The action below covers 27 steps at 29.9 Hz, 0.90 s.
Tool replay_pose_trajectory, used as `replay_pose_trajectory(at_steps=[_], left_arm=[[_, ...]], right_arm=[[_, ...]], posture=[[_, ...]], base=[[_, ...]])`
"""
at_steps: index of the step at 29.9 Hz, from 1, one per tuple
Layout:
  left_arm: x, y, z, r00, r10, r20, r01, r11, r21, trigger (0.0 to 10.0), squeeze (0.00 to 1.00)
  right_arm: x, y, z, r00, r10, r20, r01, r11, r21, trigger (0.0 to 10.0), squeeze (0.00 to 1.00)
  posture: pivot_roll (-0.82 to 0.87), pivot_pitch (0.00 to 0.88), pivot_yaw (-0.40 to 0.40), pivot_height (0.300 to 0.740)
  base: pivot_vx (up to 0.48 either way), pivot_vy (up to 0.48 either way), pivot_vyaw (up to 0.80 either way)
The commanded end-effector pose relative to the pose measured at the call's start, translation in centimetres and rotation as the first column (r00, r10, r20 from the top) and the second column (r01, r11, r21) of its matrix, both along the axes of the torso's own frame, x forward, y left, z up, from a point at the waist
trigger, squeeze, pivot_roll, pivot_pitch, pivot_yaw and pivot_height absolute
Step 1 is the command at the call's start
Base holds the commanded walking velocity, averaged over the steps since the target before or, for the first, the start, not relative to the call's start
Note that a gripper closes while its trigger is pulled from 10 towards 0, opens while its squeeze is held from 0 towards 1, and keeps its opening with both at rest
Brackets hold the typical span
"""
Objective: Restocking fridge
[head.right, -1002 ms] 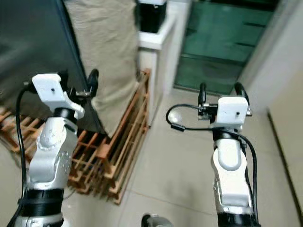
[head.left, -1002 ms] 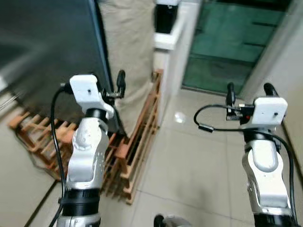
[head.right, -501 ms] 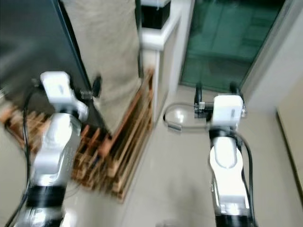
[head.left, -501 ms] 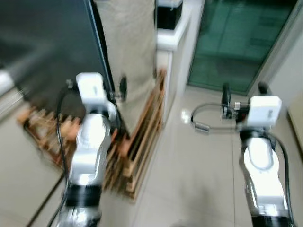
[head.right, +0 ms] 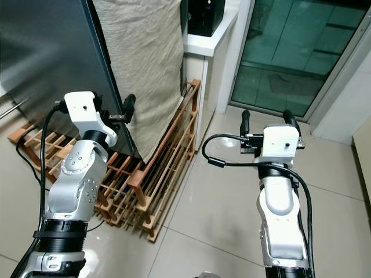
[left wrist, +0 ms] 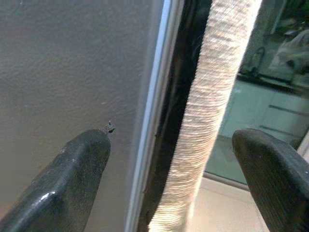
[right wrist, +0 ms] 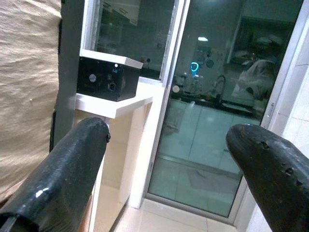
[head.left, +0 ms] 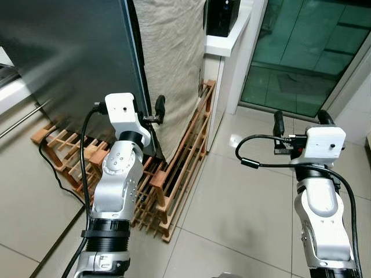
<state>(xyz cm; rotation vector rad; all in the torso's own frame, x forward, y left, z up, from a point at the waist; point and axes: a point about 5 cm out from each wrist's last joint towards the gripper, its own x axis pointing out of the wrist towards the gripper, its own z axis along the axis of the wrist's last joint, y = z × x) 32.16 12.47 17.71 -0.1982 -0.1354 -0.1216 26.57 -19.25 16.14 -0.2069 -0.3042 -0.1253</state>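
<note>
Since a second ago our whole view has swung and steadied, so the camera has turned with us; both arms keep their raised pose, and the blur has cleared.

We now face the fridge (head.left: 64, 52), a dark slab filling the upper left of the frame, with its right edge running steeply down toward the middle. A beige cloth (head.left: 171, 58) hangs just right of that edge, and a wooden rack (head.left: 174, 174) lies on the floor beneath both.

Our left gripper (left wrist: 169, 183) is the nearer one: it sits close against the fridge's right edge, fingers spread wide and holding nothing. In the left wrist view one finger (left wrist: 77, 179) lies over the grey fridge face and the other over the far side, so the upright edge and the cloth fall between them. That edge runs vertically, across the line of the fingers.

Our right gripper (right wrist: 169, 183) is well apart, at the right of the frame over bare tiles (head.left: 232, 202), also wide open and empty, pointing toward a glass door (right wrist: 212, 111) and a black box (right wrist: 108, 79) on a white ledge (right wrist: 116, 104).

We judge the left arm the one to work the door; no handle can be made out.
</note>
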Motion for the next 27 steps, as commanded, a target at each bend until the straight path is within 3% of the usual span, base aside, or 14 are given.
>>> replay_pose_trajectory(at_steps=[1,9,14,19,27], left_arm=[[-0.4,-0.3,-0.2,0.999,-0.038,-0.017,0.037,0.999,-0.013,10.0,0.0],[-0.2,-1.7,-0.3,0.991,-0.124,-0.041,0.122,0.99,-0.065,10.0,0.0],[0.5,-2.7,-0.1,0.985,-0.167,-0.04,0.164,0.985,-0.056,10.0,0.0],[1.3,-3.3,0.2,0.987,-0.159,-0.033,0.158,0.987,-0.038,10.0,0.0],[2.2,-2.6,0.5,0.997,-0.07,-0.036,0.068,0.997,-0.037,10.0,0.0]], right_arm=[[-0.1,-0.5,0.1,1.0,-0.01,-0.01,0.011,1.0,0.004,10.0,0.0],[0.0,-0.8,-0.4,0.999,-0.019,-0.035,0.021,0.999,0.045,10.0,0.0],[0.1,-1.1,-0.5,0.999,-0.03,-0.042,0.032,0.999,0.043,10.0,0.0],[0.2,-1.2,-0.4,0.999,-0.032,-0.04,0.034,0.999,0.04,10.0,0.0],[0.1,-1.4,-0.4,0.998,-0.044,-0.039,0.046,0.998,0.035,10.0,0.0]], posture=[[-0.14,0.008,0.025,0.74],[-0.14,0.009,0.026,0.74],[-0.15,0.007,0.026,0.74],[-0.15,0.006,0.028,0.74],[-0.17,0.008,0.035,0.74]], base=[[0.0,0.0,0.0],[0.0,0.0,0.0],[0.0,0.0,0.0],[0.0,0.0,0.0],[0.0,0.0,0.0]])
